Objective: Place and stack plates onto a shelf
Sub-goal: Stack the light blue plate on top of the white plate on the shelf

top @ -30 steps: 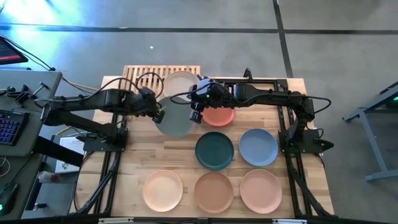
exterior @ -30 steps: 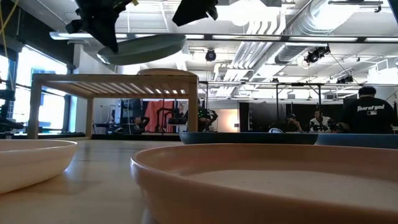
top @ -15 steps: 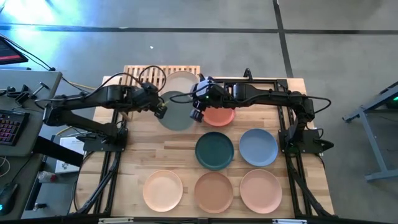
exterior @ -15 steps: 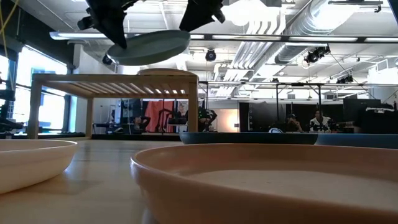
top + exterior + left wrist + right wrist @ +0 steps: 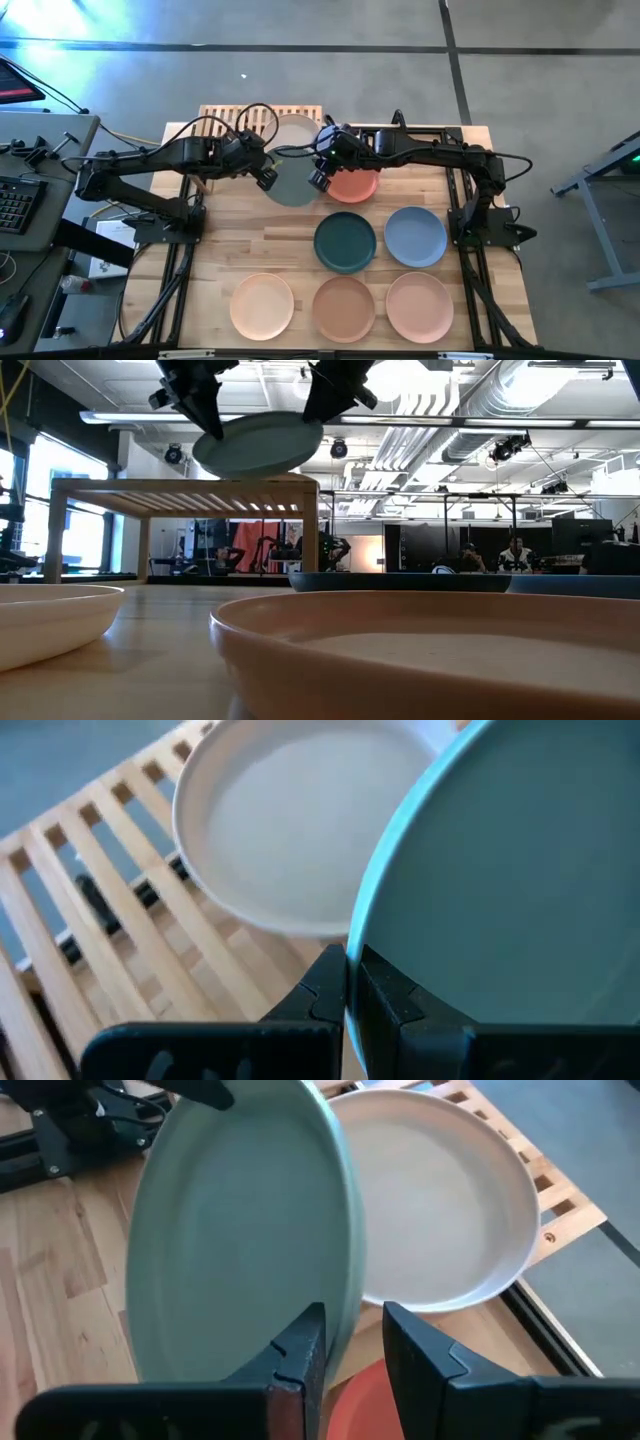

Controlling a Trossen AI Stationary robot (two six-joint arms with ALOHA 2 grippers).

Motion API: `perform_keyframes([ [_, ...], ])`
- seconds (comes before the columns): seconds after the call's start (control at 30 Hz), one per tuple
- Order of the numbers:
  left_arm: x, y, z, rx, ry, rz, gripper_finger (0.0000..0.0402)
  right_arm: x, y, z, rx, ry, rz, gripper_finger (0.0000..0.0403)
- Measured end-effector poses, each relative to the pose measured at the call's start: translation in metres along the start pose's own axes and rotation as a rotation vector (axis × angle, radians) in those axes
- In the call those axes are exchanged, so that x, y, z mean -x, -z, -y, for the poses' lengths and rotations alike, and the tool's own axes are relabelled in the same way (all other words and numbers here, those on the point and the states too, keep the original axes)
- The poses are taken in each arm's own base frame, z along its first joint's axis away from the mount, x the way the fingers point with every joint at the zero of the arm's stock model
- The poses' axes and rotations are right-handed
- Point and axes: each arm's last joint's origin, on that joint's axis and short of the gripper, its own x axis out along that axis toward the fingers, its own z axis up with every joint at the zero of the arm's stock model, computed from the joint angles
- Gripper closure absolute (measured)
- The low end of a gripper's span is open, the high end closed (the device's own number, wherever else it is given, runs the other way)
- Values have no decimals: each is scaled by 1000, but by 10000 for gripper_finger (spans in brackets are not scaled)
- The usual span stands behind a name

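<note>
Judging from how things lie, the job is barely begun: only the beige plate [image 5: 296, 128] rests on the slatted top of the shelf [image 5: 225, 118], at its right end, and a second plate is in the air on its way there. That one, the sage green plate [image 5: 292, 184], is held up between both arms above the shelf's near edge, partly overlapping the beige plate in the high view and hanging clear above the rack in the low view. The left pincer [image 5: 263, 178] is fully closed on the green plate's left rim, its fingers [image 5: 345, 990] pinching the edge tightly. The right pincer [image 5: 318, 181] stands partly open with the plate's opposite rim between its fingers [image 5: 300, 1355]. Six plates wait on the tabletop [image 5: 215, 260]: the terracotta plate [image 5: 357, 187] just beside the right pincer, the dark teal plate [image 5: 345, 242] and light blue plate [image 5: 415, 236] in the middle row, and the peach plate [image 5: 262, 306], tan plate [image 5: 343, 309] and pink plate [image 5: 419, 307] along the near edge. What remains, by my reckoning, is setting the green plate on the beige one, then carrying over the six others.
</note>
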Motion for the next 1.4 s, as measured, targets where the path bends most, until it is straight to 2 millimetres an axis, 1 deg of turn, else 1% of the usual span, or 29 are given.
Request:
perform_keyframes([
  [0.1,0,-1,1,-22,6,12,401,0,0,0,-3,-2,-1,327],
  [0.17,0,-1,1,-34,6,14,401,0,0,0,-24,-2,-3,336],
  [0.3,0,-1,1,-39,7,14,398,0,1,0,-47,1,-5,385],
  [0.37,0,-2,1,-49,7,17,396,0,0,1,-53,5,-5,395],
  [0.47,0,-2,1,-64,4,18,396,0,1,0,-105,-7,-8,396],
  [0.77,0,-1,1,-73,12,12,387,0,2,-1,-173,-14,-19,402],
  [1.0,0,-1,1,-88,59,-16,352,0,3,-1,-173,-14,-31,403],
  [1.2,0,-1,1,-60,70,-22,315,1,5,-1,-167,-8,-48,403],
  [1.4,6,-2,-3,-46,78,4,300,0,4,2,-171,-3,-49,403],
])
